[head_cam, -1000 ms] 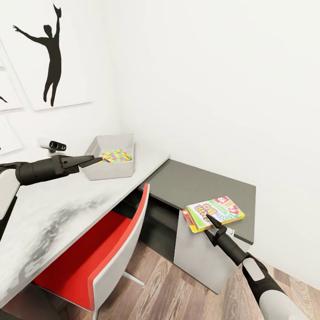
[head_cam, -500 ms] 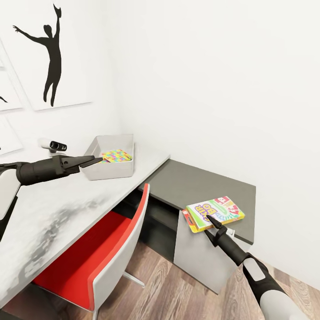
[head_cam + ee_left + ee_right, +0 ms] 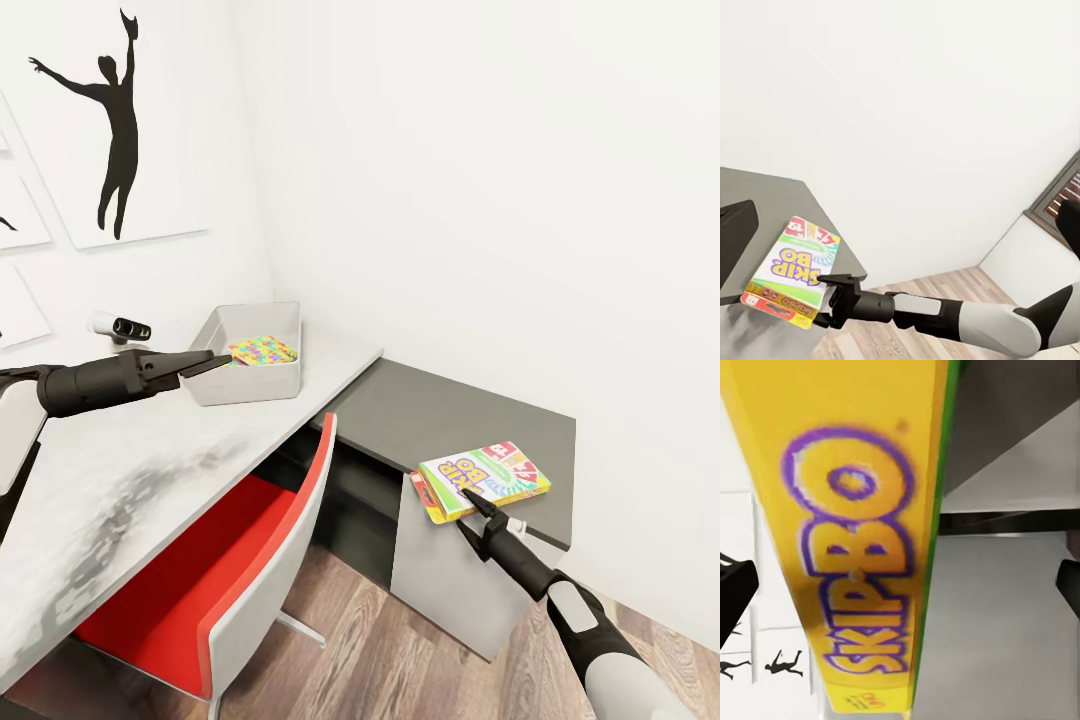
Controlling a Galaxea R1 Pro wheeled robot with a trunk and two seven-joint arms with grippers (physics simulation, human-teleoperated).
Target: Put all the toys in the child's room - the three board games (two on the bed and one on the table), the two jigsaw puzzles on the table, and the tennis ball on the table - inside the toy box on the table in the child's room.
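Note:
The green-yellow-red SKIP-BO board game [image 3: 485, 478] lies flat on the table's dark grey wing [image 3: 450, 405], its near corner jutting over the edge. My right gripper [image 3: 468, 497] is open at that near edge. In the right wrist view the box's yellow side [image 3: 862, 547] stands between its spread fingers [image 3: 735, 592]. The left wrist view also has the game [image 3: 791, 270] and the right gripper [image 3: 826, 300] at its corner. The light grey toy box [image 3: 245, 385] stands on the speckled table top [image 3: 130, 470] with a jigsaw puzzle [image 3: 263, 351] inside. My left gripper [image 3: 212, 362] hovers open and empty just in front of the toy box.
A red-and-white chair [image 3: 240, 550] is pushed under the table between my arms. A small black-and-white binocular-like object [image 3: 120, 326] sits by the wall behind the left arm. White walls close off the corner; wood floor [image 3: 400, 650] lies below the wing.
Almost nothing: my right gripper has nudged slightly at the game box's near edge. The left arm and the toy box have stayed put.

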